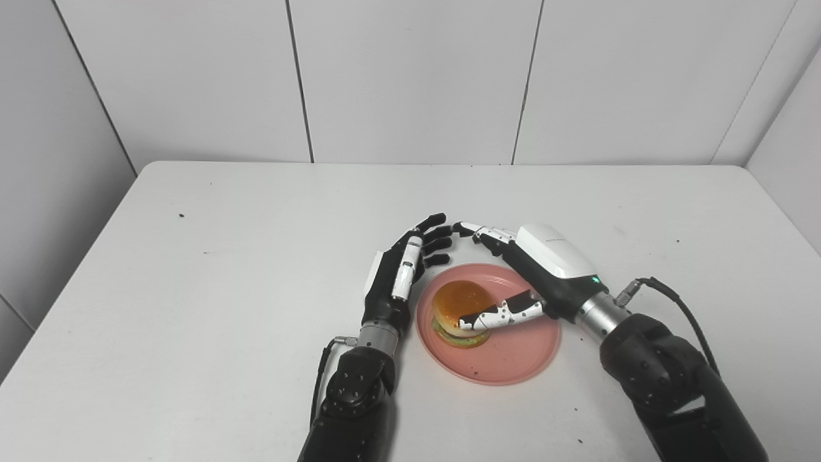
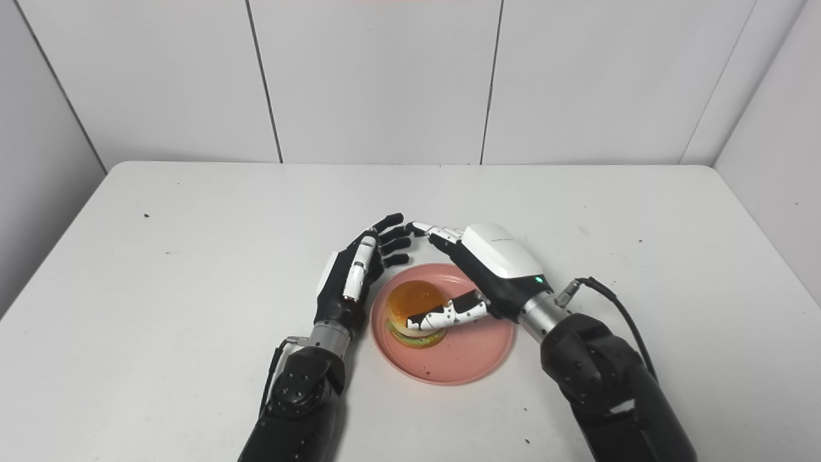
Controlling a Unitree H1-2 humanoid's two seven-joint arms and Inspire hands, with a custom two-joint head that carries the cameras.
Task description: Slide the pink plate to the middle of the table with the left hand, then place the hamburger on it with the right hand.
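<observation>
Both head views are bright and evenly lit by soft, diffuse light from above, with no harsh beam. The white table (image 1: pixel 224 269) and the wall panels (image 1: pixel 410 77) read slightly grey rather than blown out. Shadows are faint and short, pooled close under the arms and beneath the pink plate (image 1: pixel 513 359). The hamburger (image 1: pixel 460 305) bun carries a small glossy sheen; the right hand (image 1: pixel 545 269) has a mild highlight on its white shell. Focus is sharp throughout, with slight grain and little bending at the edges

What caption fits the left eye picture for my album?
Right hand sets the hamburger on the pink plate; left hand waits open beside.
</observation>
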